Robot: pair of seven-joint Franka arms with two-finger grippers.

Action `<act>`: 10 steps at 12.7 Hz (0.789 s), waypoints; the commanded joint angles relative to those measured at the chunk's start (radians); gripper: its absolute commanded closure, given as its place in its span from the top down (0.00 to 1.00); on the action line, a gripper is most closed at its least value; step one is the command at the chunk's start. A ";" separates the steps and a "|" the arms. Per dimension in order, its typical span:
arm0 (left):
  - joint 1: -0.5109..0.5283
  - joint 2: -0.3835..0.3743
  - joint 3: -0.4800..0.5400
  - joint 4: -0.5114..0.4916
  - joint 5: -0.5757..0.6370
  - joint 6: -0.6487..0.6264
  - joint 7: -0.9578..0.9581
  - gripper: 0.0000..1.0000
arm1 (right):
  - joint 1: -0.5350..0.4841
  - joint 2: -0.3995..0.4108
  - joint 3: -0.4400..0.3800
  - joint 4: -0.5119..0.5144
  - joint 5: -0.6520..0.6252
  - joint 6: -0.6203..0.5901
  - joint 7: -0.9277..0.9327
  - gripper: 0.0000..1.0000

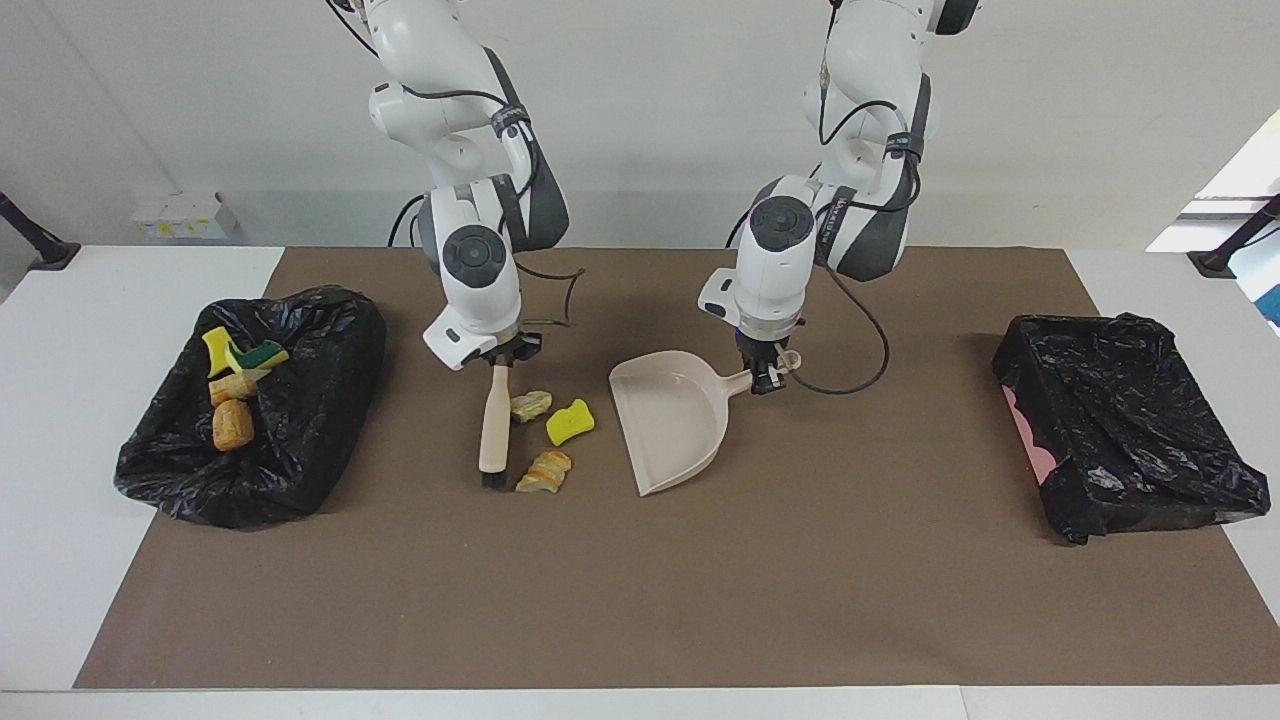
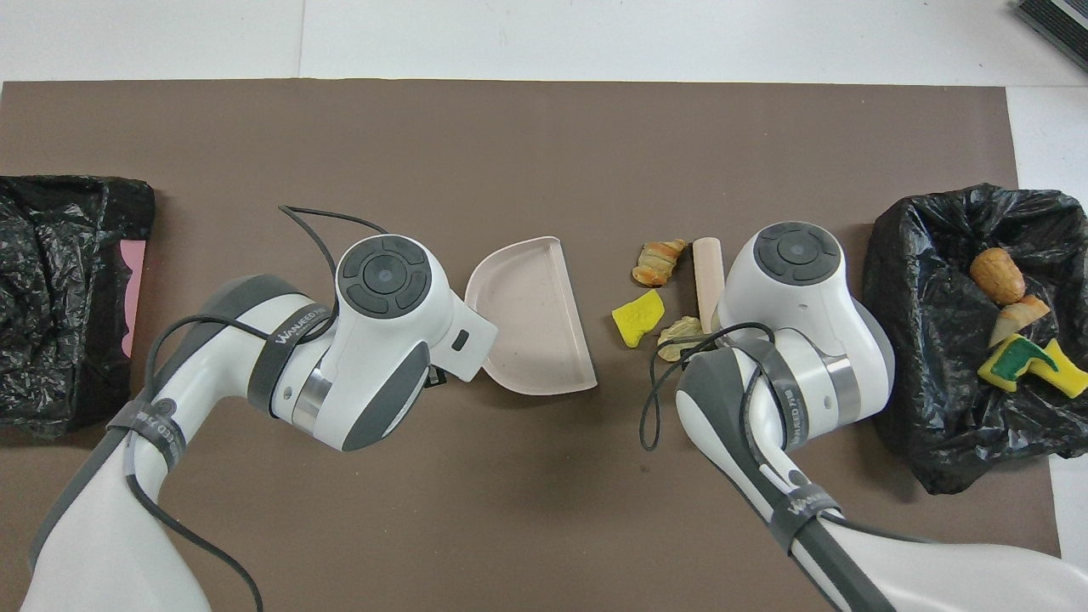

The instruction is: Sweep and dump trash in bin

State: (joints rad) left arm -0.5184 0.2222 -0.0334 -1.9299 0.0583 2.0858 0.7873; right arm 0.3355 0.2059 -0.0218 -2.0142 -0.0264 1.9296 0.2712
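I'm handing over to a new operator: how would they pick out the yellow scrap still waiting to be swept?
Find the beige dustpan mid-mat, held by the left gripper. Three scraps lie between it and the brush in the right gripper. The yellow sponge chunk is the one nearest the pan, bright and wavy-edged; its two neighbours are tan and crusty.
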 commanded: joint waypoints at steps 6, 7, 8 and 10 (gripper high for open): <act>-0.006 -0.073 0.007 -0.096 0.012 0.031 -0.005 0.00 | 0.169 0.039 0.023 0.074 0.290 0.006 -0.035 0.00; -0.005 -0.073 0.007 -0.098 0.012 0.033 -0.005 0.00 | 0.189 0.043 0.025 0.101 0.324 -0.013 -0.038 0.00; -0.003 -0.073 0.006 -0.098 0.012 0.034 -0.005 0.00 | 0.197 0.047 0.023 0.132 0.356 -0.055 -0.037 0.00; 0.000 -0.073 0.006 -0.100 0.012 0.036 -0.005 0.00 | 0.186 0.046 0.022 0.175 0.350 -0.136 -0.035 0.00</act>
State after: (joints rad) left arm -0.5184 0.1834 -0.0325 -1.9876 0.0587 2.0895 0.7871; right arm 0.5366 0.2337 0.0010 -1.8932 0.2969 1.8677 0.2661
